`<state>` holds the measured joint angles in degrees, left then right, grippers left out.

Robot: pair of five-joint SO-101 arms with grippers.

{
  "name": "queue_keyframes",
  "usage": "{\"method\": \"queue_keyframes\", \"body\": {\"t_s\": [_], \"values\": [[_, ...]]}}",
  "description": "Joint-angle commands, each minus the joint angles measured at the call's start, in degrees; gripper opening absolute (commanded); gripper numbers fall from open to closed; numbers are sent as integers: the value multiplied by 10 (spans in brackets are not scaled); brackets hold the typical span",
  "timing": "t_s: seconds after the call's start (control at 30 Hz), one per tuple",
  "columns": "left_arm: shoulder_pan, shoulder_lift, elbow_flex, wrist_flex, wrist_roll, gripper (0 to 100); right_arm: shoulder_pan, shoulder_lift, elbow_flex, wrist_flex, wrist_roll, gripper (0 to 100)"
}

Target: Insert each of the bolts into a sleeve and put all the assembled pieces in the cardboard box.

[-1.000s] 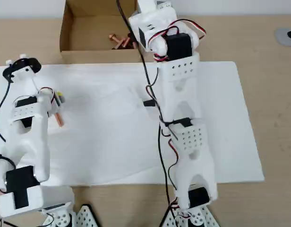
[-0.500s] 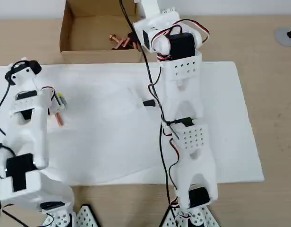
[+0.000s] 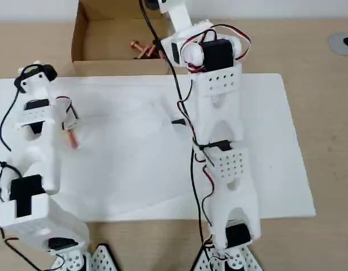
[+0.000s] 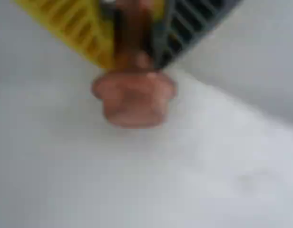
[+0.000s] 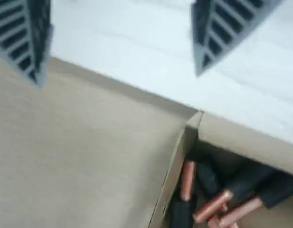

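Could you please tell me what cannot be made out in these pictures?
Left wrist view: blur hides whether the bolt touches the white sheet.
High view: the right arm covers part of the cardboard box, so its pieces cannot be counted.
Right wrist view: the pieces are cut off by the picture's edge.

Wooden table (image 3: 326,113) under white sheet (image 3: 129,169) and cardboard box (image 3: 117,67)

My right gripper (image 5: 120,73) hangs with its fingers spread wide beside the cardboard box (image 5: 232,137). Copper bolts (image 5: 212,206) and black sleeves (image 5: 275,190) lie piled in the box's corner. A white sheet (image 5: 137,42) lies beyond the box's wall.
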<state>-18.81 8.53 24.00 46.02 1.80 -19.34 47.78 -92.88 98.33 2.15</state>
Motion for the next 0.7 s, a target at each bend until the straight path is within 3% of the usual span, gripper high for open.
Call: {"method": "queue_keyframes", "body": {"t_s": [0.0,0.27,0.37,0.47,0.67], "values": [[-10,-4,-18,35,3,9,13,-76,-27,13,0,242],[-4,-124,-142,197,-3,9,42,-126,-23,41,0,242],[4,-212,-210,280,-37,9,61,-139,-22,43,-4,242],[16,-297,-266,373,-85,9,65,-145,15,43,-63,197],[-25,-436,-302,493,-189,9,41,-142,204,42,-103,119]]}}
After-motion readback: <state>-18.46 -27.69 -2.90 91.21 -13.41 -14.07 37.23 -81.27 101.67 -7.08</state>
